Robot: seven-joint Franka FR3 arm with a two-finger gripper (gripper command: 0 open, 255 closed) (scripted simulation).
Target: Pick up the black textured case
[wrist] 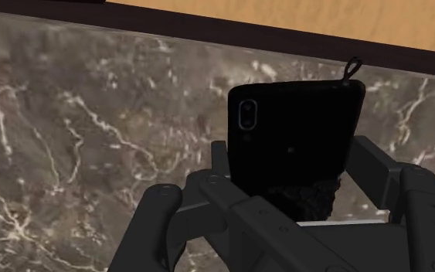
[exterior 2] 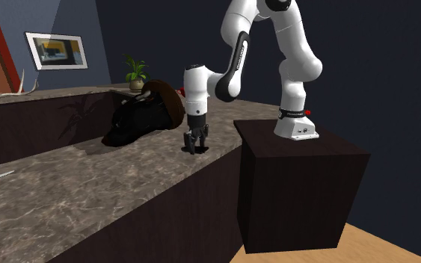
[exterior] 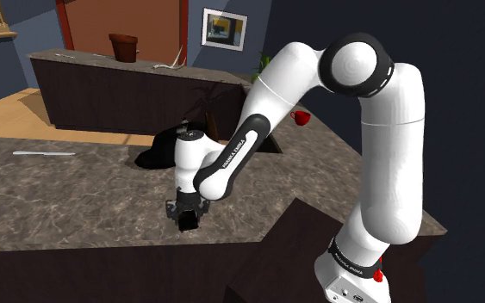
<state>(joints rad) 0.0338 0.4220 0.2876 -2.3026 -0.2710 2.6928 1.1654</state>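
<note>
– Black textured case: where is it?
– Between the two fingers of my pincer. In the wrist view it is a flat, dark rectangle. It has a small lens cut-out near one far corner and a little loop at the other. A rough, pebbled patch shows at the end nearest my hand.
– Is the pincer holding it?
– Yes. The fingers are drawn in narrow, one pressing each long edge of the case, and I see no gap on either side.
– Is it off the table?
– I cannot tell. My pincer points straight down, very low over the brown, white-veined marble top. It is near the table edge that faces my stand, a dark box.
– What else is nearby?
– A dark mounted animal head lies on the table behind my arm, apart from the case, with something rounded and brown at its top. A small potted plant stands on the ledge beyond it, and a framed picture hangs on the blue wall.
</note>
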